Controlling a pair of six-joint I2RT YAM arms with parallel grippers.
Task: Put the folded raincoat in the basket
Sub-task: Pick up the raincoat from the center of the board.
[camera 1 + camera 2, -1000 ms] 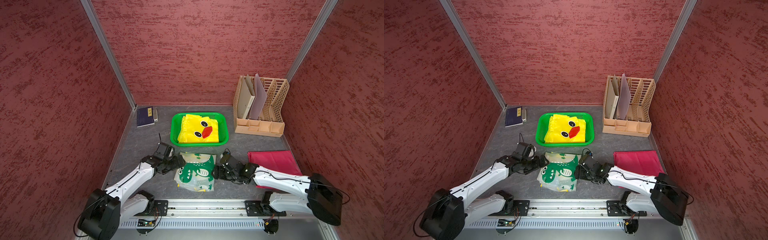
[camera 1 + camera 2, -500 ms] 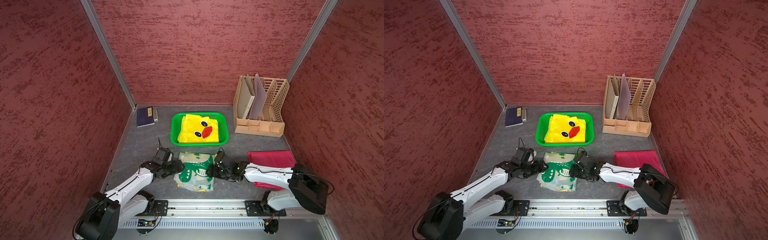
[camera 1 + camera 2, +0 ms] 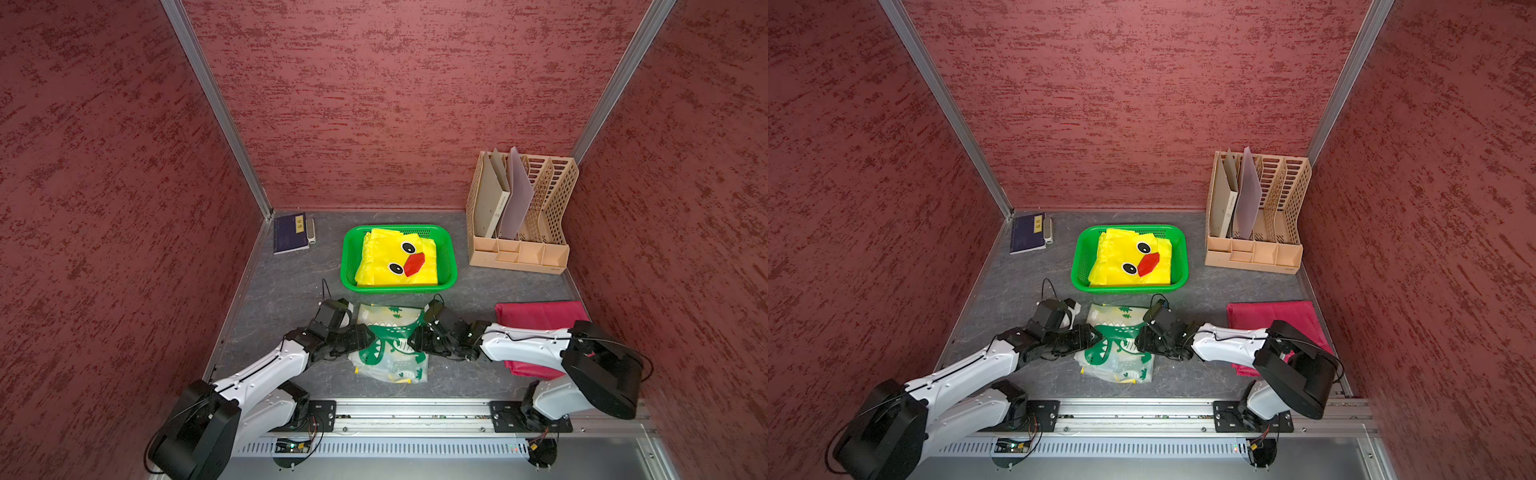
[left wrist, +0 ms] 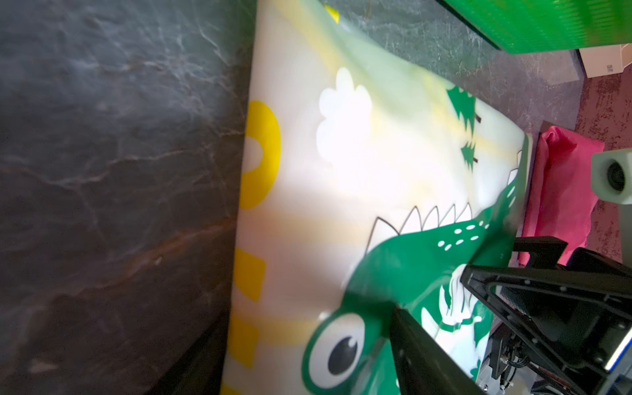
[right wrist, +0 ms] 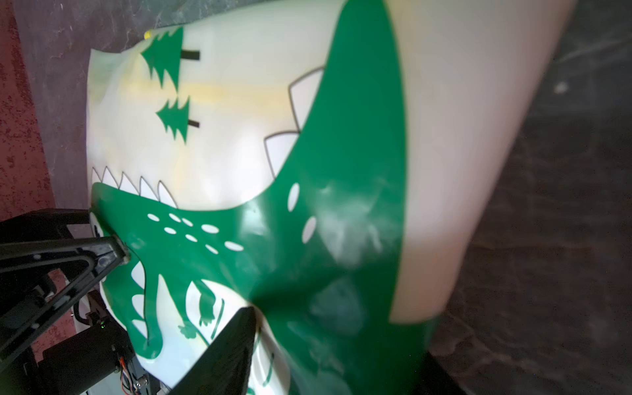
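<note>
**Dino raincoat on the table, basket waiting**

Red textured walls all round, a grey marbled table (image 3: 282, 291) below, and the action sits at the near edge. The basket (image 3: 348, 266) stands mid-table with a duck raincoat (image 3: 395, 259) folded inside it, so that much looks done. The dino raincoat (image 3: 390, 357) is not in yet. It lies folded on the table, just in front of the basket and apart from it, between the two arms.

Both arms are on it. The left gripper (image 3: 366, 336) is at one side edge and the right gripper (image 3: 414, 340) at the opposite one, facing each other across the print. In the wrist views each pair of jaws stands astride its edge, one finger over the plastic and a dark shape beneath. The gap is middling, neither wide nor pinched flat. Whether either pair truly bites the raincoat, I cannot tell. The edge by the right gripper does bulge up a little.

What's left, as I judge it: secure the grip, lift, carry it over the near rim and lay it on the duck.

The count:
- two arms
- two raincoats
- one basket
- one red cloth (image 3: 540, 313), folded at the right
- one organizer (image 3: 540, 216) at the back right, holding a few files
- one notebook (image 3: 291, 239) at the back left
</note>
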